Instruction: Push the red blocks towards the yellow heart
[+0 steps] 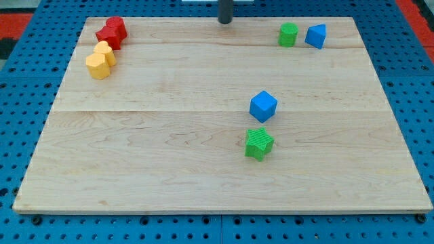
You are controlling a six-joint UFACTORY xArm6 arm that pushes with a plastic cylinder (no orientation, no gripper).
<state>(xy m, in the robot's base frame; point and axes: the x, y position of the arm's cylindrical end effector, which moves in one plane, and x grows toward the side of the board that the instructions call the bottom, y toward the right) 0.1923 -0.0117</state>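
Note:
Two red blocks (112, 32) sit pressed together at the board's top left corner. Just below them lie two yellow blocks: one (105, 52) that touches the red pair, and a second (97, 66) below it; which is the heart I cannot make out. My tip (224, 21) is at the top edge of the board near the middle, far to the right of the red blocks and touching no block.
A green block (288, 34) and a blue block (315, 36) stand at the top right. A blue cube (263, 106) and a green star-shaped block (258, 144) sit right of centre. The wooden board (169, 163) lies on a blue pegboard.

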